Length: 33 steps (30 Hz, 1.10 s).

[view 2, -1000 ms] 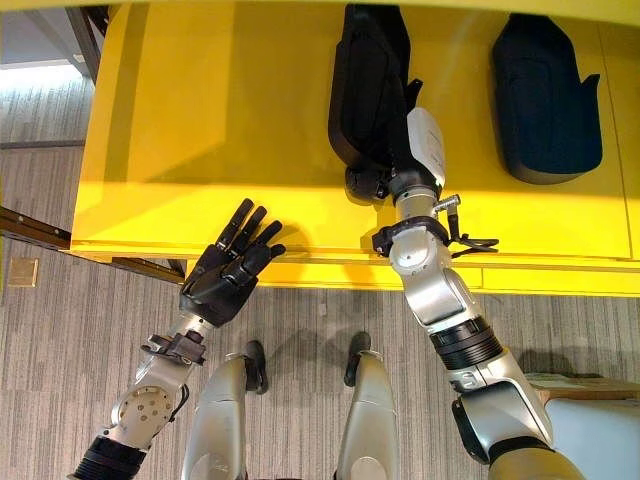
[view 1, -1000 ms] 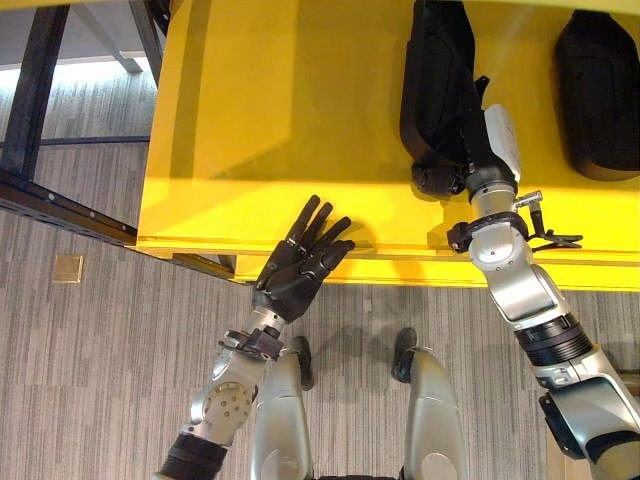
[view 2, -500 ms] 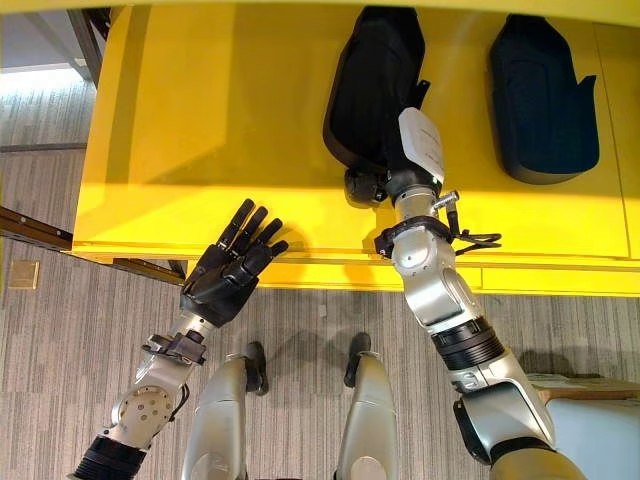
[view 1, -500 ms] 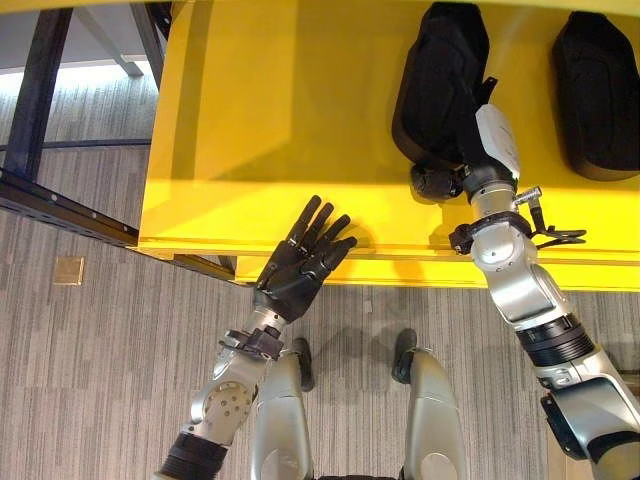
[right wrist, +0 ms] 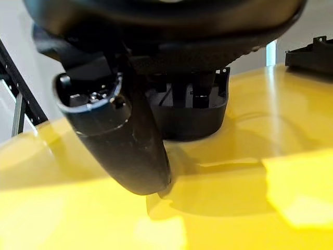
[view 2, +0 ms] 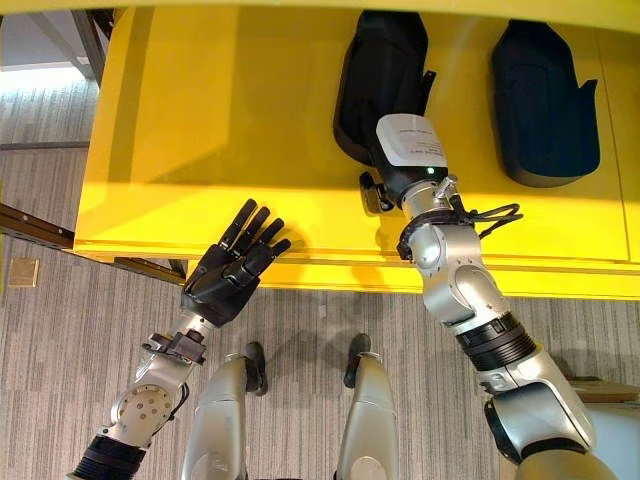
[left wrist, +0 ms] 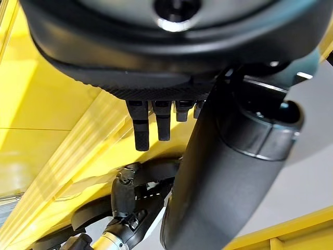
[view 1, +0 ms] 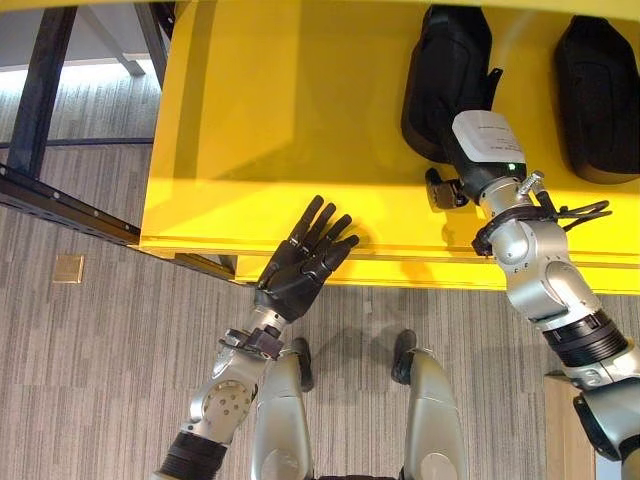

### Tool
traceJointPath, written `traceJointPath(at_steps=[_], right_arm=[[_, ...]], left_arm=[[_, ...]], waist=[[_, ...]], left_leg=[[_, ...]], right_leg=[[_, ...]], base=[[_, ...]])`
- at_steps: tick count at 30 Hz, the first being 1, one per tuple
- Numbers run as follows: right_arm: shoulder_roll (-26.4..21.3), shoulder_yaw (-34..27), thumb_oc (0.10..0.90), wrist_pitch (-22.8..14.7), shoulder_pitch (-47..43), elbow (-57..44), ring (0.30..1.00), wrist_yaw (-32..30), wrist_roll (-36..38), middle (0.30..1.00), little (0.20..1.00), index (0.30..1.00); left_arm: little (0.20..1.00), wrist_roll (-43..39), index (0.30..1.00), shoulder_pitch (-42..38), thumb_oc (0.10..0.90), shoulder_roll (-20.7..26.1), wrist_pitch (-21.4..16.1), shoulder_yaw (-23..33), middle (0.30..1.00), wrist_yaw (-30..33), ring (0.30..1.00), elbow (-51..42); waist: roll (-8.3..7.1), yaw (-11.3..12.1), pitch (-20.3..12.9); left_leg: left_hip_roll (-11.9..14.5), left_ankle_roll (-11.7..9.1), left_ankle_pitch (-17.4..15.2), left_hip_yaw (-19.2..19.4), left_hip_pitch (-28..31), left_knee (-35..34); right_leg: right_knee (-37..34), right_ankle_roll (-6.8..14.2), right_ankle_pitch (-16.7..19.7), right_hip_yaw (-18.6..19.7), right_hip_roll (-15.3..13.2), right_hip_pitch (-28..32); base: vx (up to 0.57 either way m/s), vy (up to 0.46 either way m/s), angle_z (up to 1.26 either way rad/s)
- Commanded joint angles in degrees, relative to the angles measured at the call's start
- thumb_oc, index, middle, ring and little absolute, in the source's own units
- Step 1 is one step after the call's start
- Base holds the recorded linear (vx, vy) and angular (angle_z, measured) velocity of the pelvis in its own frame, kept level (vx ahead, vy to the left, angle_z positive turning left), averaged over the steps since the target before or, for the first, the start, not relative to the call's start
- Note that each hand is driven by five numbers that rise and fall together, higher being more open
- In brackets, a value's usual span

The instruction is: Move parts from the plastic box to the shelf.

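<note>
Right fingers (right wrist: 193, 88) at black part (view 2: 380, 75)

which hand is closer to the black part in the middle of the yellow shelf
Right. The right hand is at the near end of the black part. The left hand hovers open at the yellow shelf front edge, well apart.

Two parts are lying on the shelf (view 1: 280, 120), toward its far right. The left part (view 1: 440, 80) is sitting well apart from the right part (view 1: 598, 95), with bare shelf running between them. The right hand (view 1: 455, 180) is resting on the shelf at the near end of the left part, reaching in over the shelf's near edge. The left hand (view 1: 300, 262) is hanging in front of that near edge, to the left of both parts, its fingertips just overlapping the edge. A frame rail (view 1: 60, 200) is running along the floor (view 1: 90, 350) to the left of the shelf.
</note>
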Motion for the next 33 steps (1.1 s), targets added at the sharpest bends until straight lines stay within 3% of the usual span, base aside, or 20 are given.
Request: traceJointPath(at_steps=[1, 33], right_arm=[[-4.3, -1.1, 0.900, 0.9, 0.6, 0.3, 1.000, 0.5, -2.9, 1.000, 1.000, 1.000], [-8.1, -1.3, 0.900, -2.6, 4.0, -5.2, 1.000, 4.0, -9.4, 1.000, 1.000, 1.000]], left_arm=[[1.000, -0.8, 1.000, 0.9, 0.900, -0.3, -0.7, 2.4, 1.000, -1.9, 1.000, -4.8], [1.000, -1.6, 1.000, 2.8, 0.900, 0.9, 0.4, 4.3, 1.000, -2.5, 1.000, -5.6]], waist=[[-0.25, 0.5, -0.6], [-0.53, 0.3, -0.6]], left_leg=[[-1.5, 2.1, -1.0, -1.5, 3.9, -3.0], [-1.3, 2.4, -1.8, -1.3, 3.4, -1.8]], right_leg=[[8.9, -1.2, -9.9, -0.6, 2.1, 4.7], [9.5, -1.3, -10.4, -0.6, 2.4, 4.4]], base=[[0.02, -0.016, -0.06], [0.00, -0.001, 0.00]])
